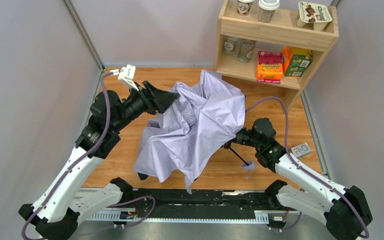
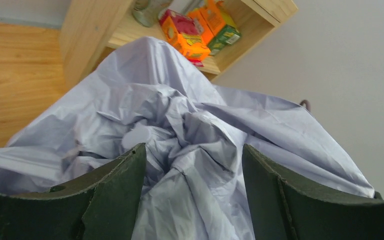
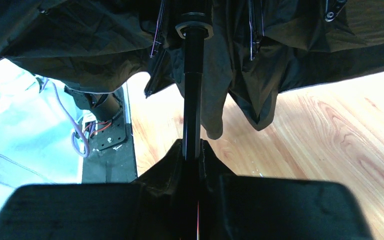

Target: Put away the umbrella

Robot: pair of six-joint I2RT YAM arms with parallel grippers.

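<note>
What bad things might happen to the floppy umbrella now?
The left end effector is open around bunched cloth of the umbrella, so closing might pinch or tear it. The right end effector grips only the thin shaft; it may slip or twist. Loose cloth near the shelf could snag.

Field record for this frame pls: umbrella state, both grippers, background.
umbrella: lavender canopy crumpled, half-collapsed, draped over the table
shaft: black, running from under the canopy to the right arm
right gripper: shut on the shaft
left gripper: open, straddling bunched fabric at the canopy top
background: wooden shelf with boxes and cups, far right
</note>
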